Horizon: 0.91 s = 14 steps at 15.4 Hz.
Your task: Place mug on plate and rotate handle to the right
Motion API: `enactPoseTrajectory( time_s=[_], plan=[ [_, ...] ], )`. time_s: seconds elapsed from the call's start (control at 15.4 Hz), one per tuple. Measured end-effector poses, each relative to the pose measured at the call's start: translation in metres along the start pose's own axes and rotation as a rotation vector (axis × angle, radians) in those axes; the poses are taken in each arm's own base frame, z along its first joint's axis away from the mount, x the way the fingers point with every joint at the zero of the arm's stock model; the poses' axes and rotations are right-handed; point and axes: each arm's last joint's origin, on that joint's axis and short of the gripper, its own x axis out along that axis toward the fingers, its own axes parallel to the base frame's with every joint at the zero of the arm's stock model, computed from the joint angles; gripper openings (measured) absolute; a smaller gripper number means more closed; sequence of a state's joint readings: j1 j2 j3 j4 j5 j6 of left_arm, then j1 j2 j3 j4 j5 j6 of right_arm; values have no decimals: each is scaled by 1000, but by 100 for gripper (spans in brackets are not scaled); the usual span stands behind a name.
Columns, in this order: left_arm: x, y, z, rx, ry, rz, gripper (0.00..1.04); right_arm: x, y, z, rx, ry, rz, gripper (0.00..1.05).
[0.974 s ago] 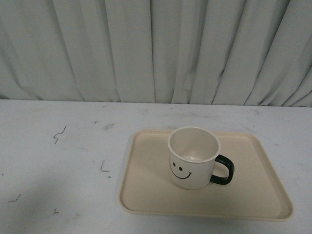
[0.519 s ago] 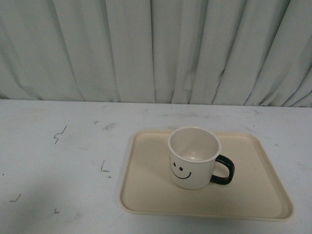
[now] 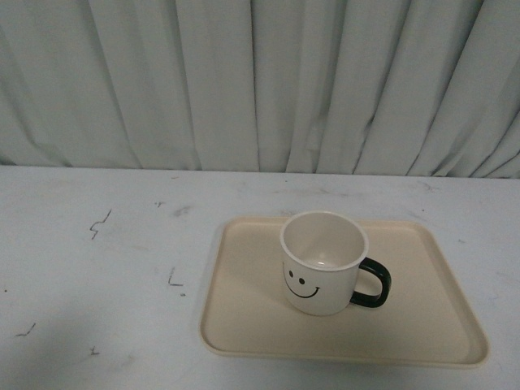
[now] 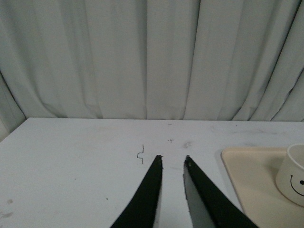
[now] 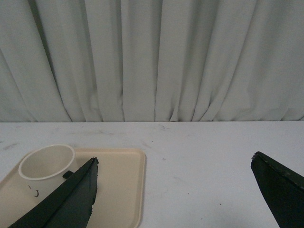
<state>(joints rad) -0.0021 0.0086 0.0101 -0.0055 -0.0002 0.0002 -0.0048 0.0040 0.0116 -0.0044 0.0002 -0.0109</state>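
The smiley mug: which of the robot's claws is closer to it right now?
Probably the right. The mug sits just ahead of the open right claw, toward one side; the left claw points at the table, with the mug well off to its side.

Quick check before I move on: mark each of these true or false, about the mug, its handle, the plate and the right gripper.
1. The mug stands upright on the plate. True.
2. The handle points to the robot's left. False: it points to the right.
3. The right gripper is shut on the mug. False: it is wide open and holds nothing.
4. The smiley face shows toward the front camera. True.
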Motion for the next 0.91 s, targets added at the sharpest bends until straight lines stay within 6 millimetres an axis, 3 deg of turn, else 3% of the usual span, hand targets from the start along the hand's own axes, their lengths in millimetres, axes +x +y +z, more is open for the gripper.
enactPoseTrajectory(
  time_s=[0.39,0.91],
  plan=[
    [0,0,0,0,-2,0,100,0,0,0,0,0,0,98],
    [0,0,0,0,-2,0,98,0,0,0,0,0,0,98]
  ],
)
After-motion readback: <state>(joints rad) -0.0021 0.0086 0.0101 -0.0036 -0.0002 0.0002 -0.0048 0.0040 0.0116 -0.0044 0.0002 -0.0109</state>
